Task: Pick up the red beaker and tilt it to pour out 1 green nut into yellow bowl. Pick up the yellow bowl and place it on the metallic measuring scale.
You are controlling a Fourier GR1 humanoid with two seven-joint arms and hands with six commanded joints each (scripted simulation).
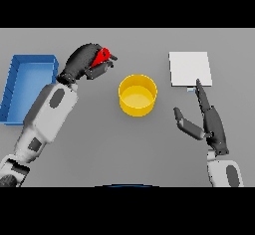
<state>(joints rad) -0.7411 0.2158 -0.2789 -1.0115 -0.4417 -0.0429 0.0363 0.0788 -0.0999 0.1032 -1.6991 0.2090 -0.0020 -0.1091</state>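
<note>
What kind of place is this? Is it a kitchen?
More likely a lab workbench: a grey table with a red beaker in the left robot hand, a yellow bowl and a measuring scale.

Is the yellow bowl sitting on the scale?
No, the yellow bowl sits on the grey table, left of the metallic measuring scale.

One red beaker [102,57], one yellow bowl [137,95], one scale [190,68], one blue tray [20,87], two hands; nuts indiscernible.

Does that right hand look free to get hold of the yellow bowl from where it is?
Probably yes. The right hand is open and holds nothing, and only bare table lies between it and the yellow bowl. The left hand, holding the red beaker, stays on the bowl's far side.
</note>
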